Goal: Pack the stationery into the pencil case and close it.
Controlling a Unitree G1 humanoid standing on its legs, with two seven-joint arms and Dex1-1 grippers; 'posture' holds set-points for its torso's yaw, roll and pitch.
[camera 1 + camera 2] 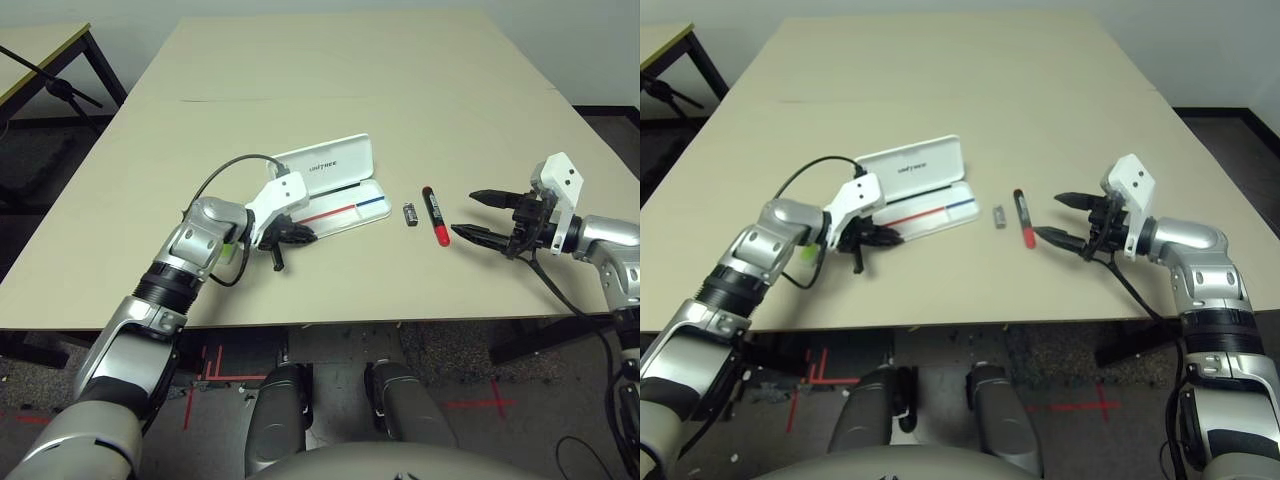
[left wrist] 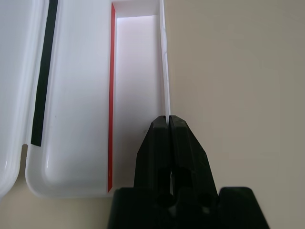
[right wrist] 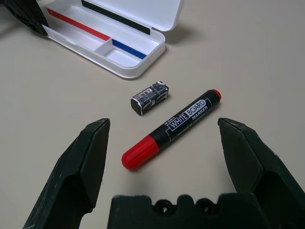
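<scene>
Whiteboard marker (image 1: 433,216) at frame centre-right beside open pencil case (image 1: 340,195), long axis pointing up-frame, red cap nearest wide-open right gripper (image 1: 481,215); left gripper (image 1: 292,238) clenched on case's near rim.

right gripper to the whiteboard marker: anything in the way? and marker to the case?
Nothing visible between the open right gripper and the whiteboard marker; bare table. Between the marker and the open pencil case lies the small dark stubby piece, on the straight path. The left gripper is shut on the case's near wall.
</scene>
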